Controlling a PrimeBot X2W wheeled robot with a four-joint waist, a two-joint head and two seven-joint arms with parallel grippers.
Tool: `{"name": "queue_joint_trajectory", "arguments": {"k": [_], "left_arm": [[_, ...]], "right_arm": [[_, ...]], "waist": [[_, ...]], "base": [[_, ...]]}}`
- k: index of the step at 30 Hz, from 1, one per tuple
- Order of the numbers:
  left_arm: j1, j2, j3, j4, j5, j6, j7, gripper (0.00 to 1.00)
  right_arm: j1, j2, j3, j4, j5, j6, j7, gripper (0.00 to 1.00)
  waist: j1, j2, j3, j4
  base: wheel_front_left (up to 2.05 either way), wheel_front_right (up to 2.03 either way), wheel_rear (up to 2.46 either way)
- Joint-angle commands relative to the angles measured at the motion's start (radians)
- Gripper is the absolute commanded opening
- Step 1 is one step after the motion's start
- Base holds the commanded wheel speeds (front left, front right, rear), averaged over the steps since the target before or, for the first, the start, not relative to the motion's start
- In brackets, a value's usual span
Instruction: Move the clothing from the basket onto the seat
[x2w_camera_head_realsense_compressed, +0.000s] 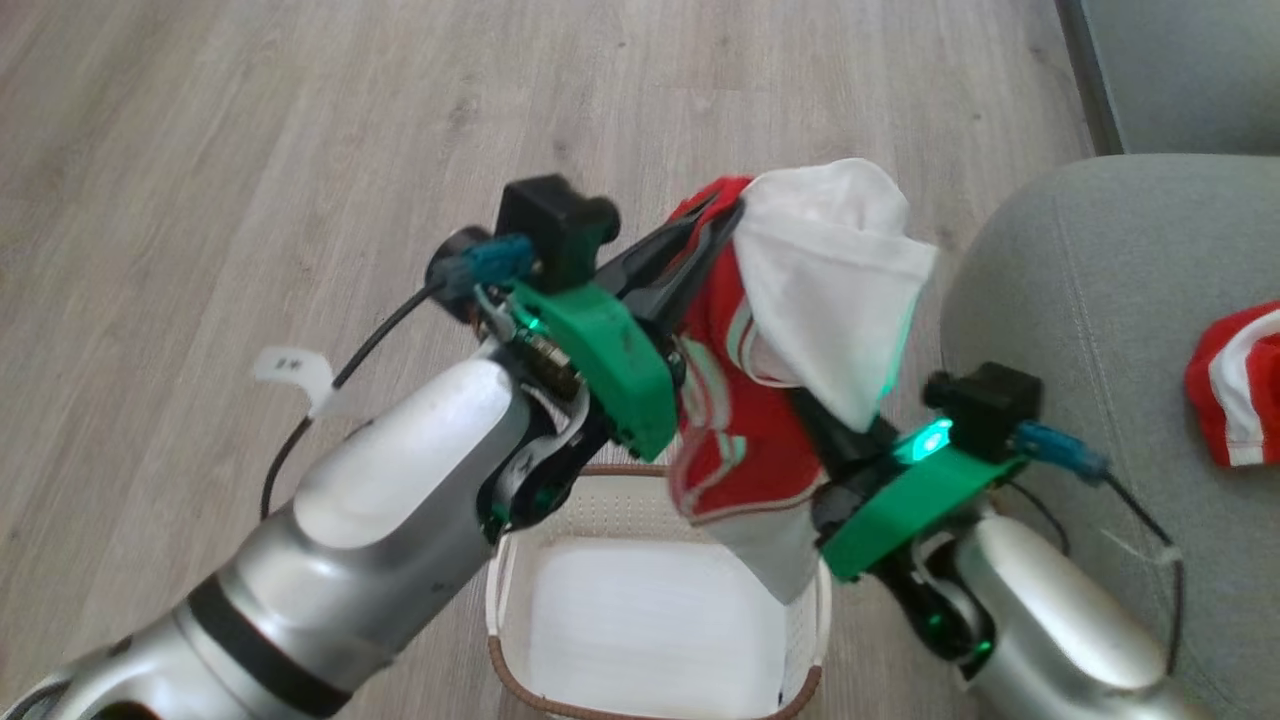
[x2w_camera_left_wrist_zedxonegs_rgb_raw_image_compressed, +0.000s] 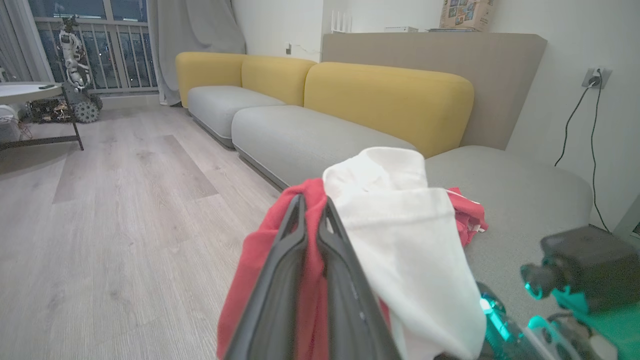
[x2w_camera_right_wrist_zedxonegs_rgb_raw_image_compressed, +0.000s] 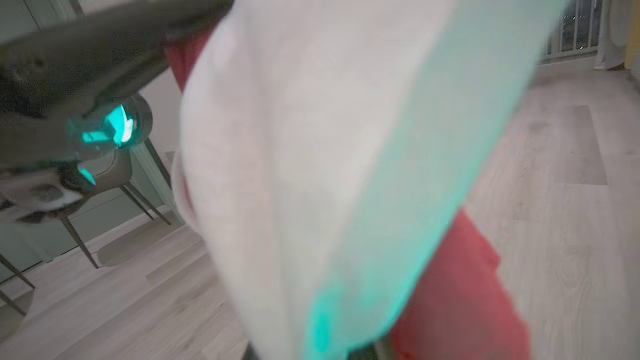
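A red garment with white bands (x2w_camera_head_realsense_compressed: 735, 440) hangs above the basket (x2w_camera_head_realsense_compressed: 815, 610), with a white piece (x2w_camera_head_realsense_compressed: 835, 290) draped over its top. My left gripper (x2w_camera_head_realsense_compressed: 728, 215) is shut on the red cloth's upper edge; in the left wrist view the two dark fingers (x2w_camera_left_wrist_zedxonegs_rgb_raw_image_compressed: 300, 235) pinch red fabric (x2w_camera_left_wrist_zedxonegs_rgb_raw_image_compressed: 312, 260) between them. My right gripper (x2w_camera_head_realsense_compressed: 830, 435) reaches in under the white piece, which hides its fingertips. White cloth (x2w_camera_right_wrist_zedxonegs_rgb_raw_image_compressed: 310, 165) and some red cloth (x2w_camera_right_wrist_zedxonegs_rgb_raw_image_compressed: 460, 305) cover the right wrist view. The grey-green seat (x2w_camera_head_realsense_compressed: 1100, 300) lies to the right, with another red-and-white garment (x2w_camera_head_realsense_compressed: 1235, 385) on it.
A flat white sheet (x2w_camera_head_realsense_compressed: 650, 620) lines the basket's bottom. Wooden floor (x2w_camera_head_realsense_compressed: 300, 150) spreads to the left and ahead. The left wrist view shows a long sofa with yellow backs (x2w_camera_left_wrist_zedxonegs_rgb_raw_image_compressed: 390, 100) and a wall cable (x2w_camera_left_wrist_zedxonegs_rgb_raw_image_compressed: 580, 115). Chair legs (x2w_camera_right_wrist_zedxonegs_rgb_raw_image_compressed: 75, 240) stand beyond the left gripper (x2w_camera_right_wrist_zedxonegs_rgb_raw_image_compressed: 75, 55).
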Motion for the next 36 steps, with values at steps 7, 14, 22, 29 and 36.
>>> {"name": "queue_joint_trajectory", "arguments": {"k": [7,14,22,29,36], "left_arm": [[0.014,0.052,0.039,-0.049,-0.018,0.025,-0.009,0.00],[0.050,0.063,0.026,-0.073,-0.021,0.039,-0.007,1.00],[0.081,0.072,0.013,-0.100,-0.016,0.048,-0.023,1.00],[0.093,0.078,0.009,-0.118,-0.008,0.050,-0.042,1.00],[0.099,0.088,0.011,-0.130,-0.003,0.053,-0.059,1.00]], "right_arm": [[0.057,-0.042,-0.143,-0.156,-0.086,0.000,-0.011,0.00],[0.083,-0.071,-0.235,-0.258,-0.147,0.000,-0.011,0.00],[0.072,-0.125,-0.299,-0.352,-0.191,0.000,-0.011,0.00],[0.098,-0.167,-0.355,-0.415,-0.211,0.000,-0.011,0.00],[0.152,-0.176,-0.429,-0.489,-0.213,0.000,-0.011,0.00]], "waist": [[0.0000,-0.0001,-0.005,-0.031],[0.0000,-0.0001,-0.009,-0.084],[0.0000,-0.0001,-0.005,-0.172],[0.0000,-0.0001,0.002,-0.253],[0.0000,-0.0001,0.020,-0.356]], "base": [[0.00,0.00,0.00],[0.00,0.00,0.00],[0.00,0.00,0.00],[0.00,0.00,0.00],[0.00,0.00,0.00]]}}
